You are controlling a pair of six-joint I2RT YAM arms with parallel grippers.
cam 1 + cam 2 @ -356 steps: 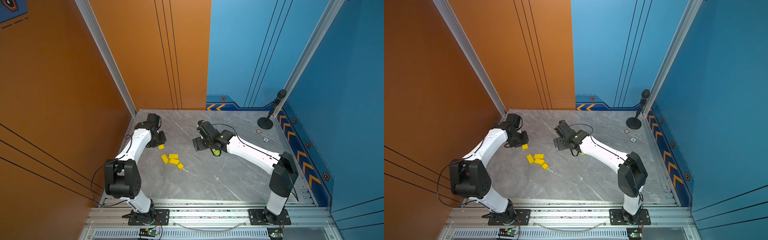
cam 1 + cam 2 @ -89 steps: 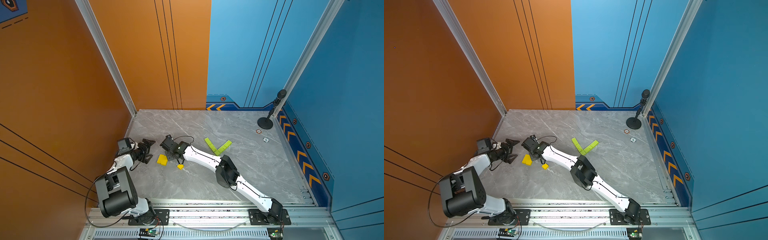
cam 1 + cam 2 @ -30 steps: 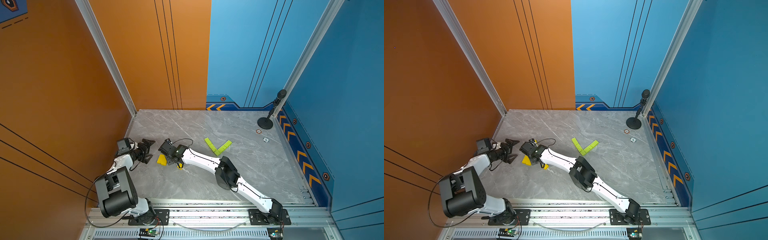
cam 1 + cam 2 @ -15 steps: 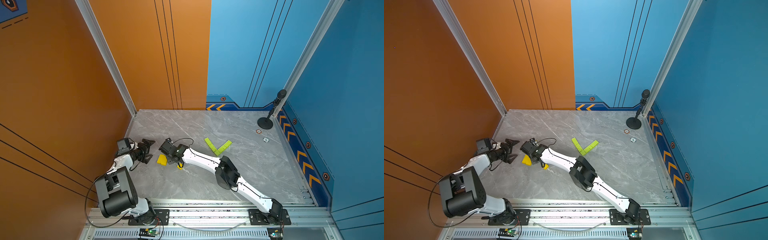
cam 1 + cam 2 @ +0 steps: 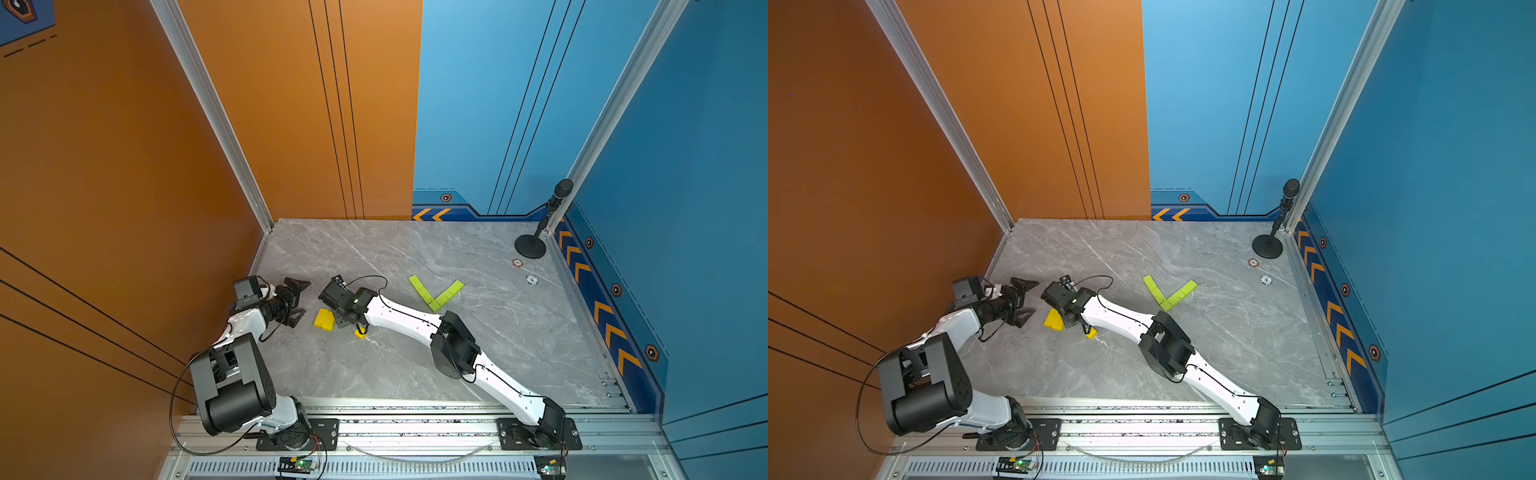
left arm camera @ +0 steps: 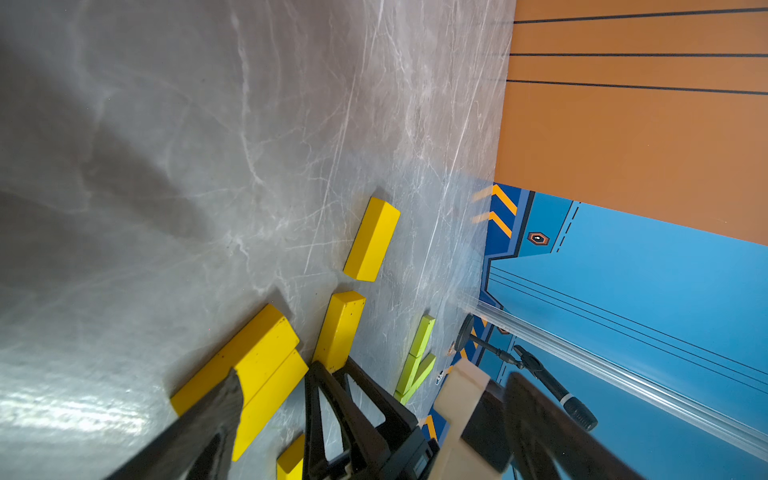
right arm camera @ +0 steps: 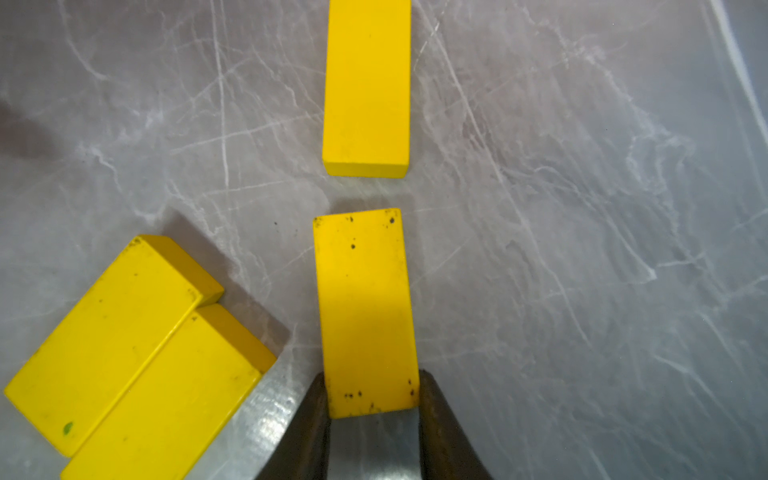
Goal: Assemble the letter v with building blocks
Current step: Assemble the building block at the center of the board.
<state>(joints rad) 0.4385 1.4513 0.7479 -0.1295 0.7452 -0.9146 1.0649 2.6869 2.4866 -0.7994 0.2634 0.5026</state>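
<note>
Several lime-green building blocks form a V (image 5: 434,293) (image 5: 1169,296) on the grey marble table. Yellow building blocks lie left of it. Two of them lie side by side (image 5: 324,320) (image 7: 133,357), one lies farther off (image 7: 367,83), and a small one (image 5: 360,332) sits under the right arm. My right gripper (image 7: 372,395) (image 5: 345,322) is shut on the near end of a yellow block (image 7: 365,311) (image 6: 338,328) low over the table. My left gripper (image 5: 297,302) (image 5: 1025,301) is open and holds nothing, just left of the yellow blocks.
A black microphone stand (image 5: 530,247) stands in the back right corner, with two small discs (image 5: 517,262) (image 5: 532,279) on the table near it. The orange wall (image 5: 166,208) is close behind the left arm. The right arm stretches across the table's front half.
Within the last second my right gripper's jaws have closed onto the yellow block. Both arms have hardly shifted, and the left gripper has stayed open.
</note>
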